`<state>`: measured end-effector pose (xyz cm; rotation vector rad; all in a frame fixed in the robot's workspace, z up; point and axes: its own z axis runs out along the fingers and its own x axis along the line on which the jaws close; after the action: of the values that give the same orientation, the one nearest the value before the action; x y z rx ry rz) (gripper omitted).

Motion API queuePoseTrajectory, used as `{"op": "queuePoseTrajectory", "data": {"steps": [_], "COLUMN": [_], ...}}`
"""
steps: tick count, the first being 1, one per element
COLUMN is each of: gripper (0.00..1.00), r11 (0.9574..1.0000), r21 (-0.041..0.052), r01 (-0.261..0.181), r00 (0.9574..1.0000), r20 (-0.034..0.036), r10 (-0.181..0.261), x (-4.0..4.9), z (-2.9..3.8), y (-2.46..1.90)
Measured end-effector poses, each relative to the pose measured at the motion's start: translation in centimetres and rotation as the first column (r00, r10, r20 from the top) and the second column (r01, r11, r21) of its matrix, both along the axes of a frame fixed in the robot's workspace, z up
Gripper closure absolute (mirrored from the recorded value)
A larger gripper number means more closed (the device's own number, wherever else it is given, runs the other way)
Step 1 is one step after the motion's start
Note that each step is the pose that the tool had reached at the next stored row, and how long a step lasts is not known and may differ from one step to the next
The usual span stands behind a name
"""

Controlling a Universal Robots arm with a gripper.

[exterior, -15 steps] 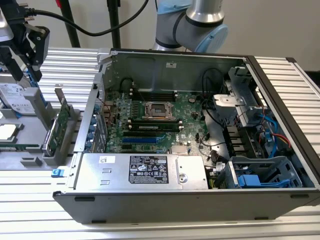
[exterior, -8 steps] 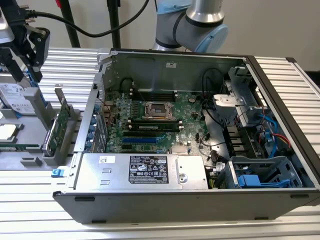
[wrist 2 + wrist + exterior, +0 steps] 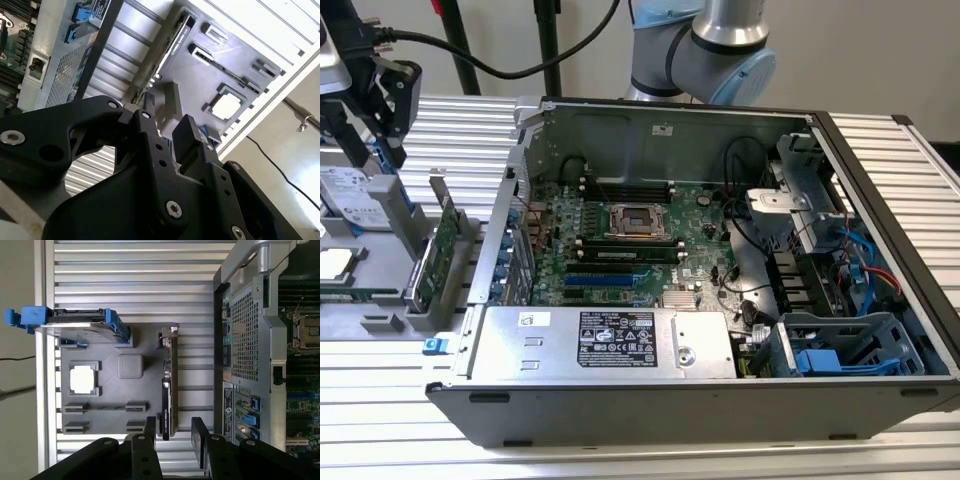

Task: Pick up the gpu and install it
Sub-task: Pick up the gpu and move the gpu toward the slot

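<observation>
In the exterior view the gpu [image 3: 442, 248] stands on edge in a grey parts holder [image 3: 382, 322], at the exterior view's left of the open computer case [image 3: 650, 410], and the black gripper [image 3: 382, 100] hangs above the holder. In the second wrist view the gripper [image 3: 166, 131] has its jaws spread and empty, with the gpu [image 3: 172, 47] beyond them in its slot. In the first wrist view the gpu [image 3: 168, 385] lines up with the gap between the parted fingers [image 3: 200, 437], ungripped, with the CPU chip [image 3: 82, 379] and hard drive [image 3: 75, 330] on the same holder.

Black claw [image 3: 174, 426], jaws apart, pointing down, grey-blue arm joint [image 3: 705, 42] high
</observation>
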<state>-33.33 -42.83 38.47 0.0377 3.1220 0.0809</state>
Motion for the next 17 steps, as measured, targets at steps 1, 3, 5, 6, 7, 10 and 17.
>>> {"op": "queuePoseTrajectory", "data": {"steps": [1,3,5,6,7,10,17], "gripper": [0.00,0.00,0.00,0.00,0.00,0.00,0.00], "r11": [1.0000,1.0000,1.0000,1.0000,1.0000,1.0000,1.0000], "r21": [0.0000,0.0000,0.0000,0.0001,0.0001,0.0000,0.0000], "r01": [0.000,0.000,0.000,0.000,0.000,0.000,0.000], "r00": [1.0000,1.0000,1.0000,1.0000,1.0000,1.0000,1.0000], "r20": [-0.0001,-0.0001,0.0000,0.0000,0.0001,0.0000,0.0000], "r10": [0.000,0.000,0.000,0.000,0.000,0.000,0.000], "x": [0.01,0.03,0.06,0.08,0.09,0.12,0.20], "z": [-0.05,-0.16,-0.29,-0.36,-0.43,-0.64,-1.10], "y": [-0.02,-0.06,-0.10,-0.12,-0.13,-0.19,-0.30]}}
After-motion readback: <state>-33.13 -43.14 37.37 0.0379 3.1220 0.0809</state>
